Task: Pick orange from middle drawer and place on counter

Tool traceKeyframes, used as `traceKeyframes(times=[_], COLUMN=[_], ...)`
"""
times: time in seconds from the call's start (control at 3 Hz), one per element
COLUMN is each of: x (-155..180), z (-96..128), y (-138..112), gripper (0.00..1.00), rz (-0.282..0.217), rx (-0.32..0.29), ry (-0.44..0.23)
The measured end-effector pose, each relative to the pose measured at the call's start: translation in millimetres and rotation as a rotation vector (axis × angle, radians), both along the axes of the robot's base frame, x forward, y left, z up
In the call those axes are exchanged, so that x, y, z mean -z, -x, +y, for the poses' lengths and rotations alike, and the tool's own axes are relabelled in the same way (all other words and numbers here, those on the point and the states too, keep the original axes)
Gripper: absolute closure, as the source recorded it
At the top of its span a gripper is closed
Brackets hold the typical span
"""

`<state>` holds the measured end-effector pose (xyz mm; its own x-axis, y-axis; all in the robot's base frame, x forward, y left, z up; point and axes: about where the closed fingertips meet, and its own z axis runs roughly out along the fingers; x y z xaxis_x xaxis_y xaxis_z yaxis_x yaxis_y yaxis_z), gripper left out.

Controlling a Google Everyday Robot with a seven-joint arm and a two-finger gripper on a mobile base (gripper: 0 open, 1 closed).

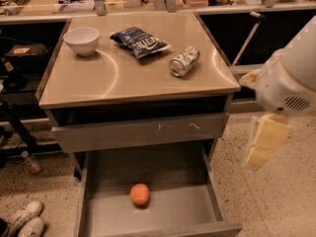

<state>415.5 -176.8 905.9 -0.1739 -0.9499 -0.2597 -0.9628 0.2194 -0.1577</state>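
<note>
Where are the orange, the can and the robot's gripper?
orange (139, 194): camera view, centre of its skin.
can (184, 61): camera view, middle of its side.
gripper (257, 156): camera view, far right of the picture, near its pale lower end.

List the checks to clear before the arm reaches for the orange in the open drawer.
1. Middle drawer pulled out, floor exposed: ok.
2. Orange in plain view on the drawer floor, nothing touching it: ok.
3. Gripper lined up over the orange: not ok; it hangs right of the cabinet, outside the drawer.
4. Bare landing spot on the counter: ok; the bowl, chip bag and can sit farther back.
5. Straight-down access to the orange: probably ok; it lies forward of the drawer front above.
</note>
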Motion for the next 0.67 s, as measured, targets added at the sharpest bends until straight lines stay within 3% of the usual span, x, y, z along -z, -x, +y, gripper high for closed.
traceKeyframes(times=[0.33, 0.67], x=[71.7, 71.7], z=[35.9, 35.9], y=[21.6, 21.6], gripper=[0.0, 0.0], rz=[0.112, 0.112], rx=[-0.055, -0.055], ry=[-0.035, -0.035])
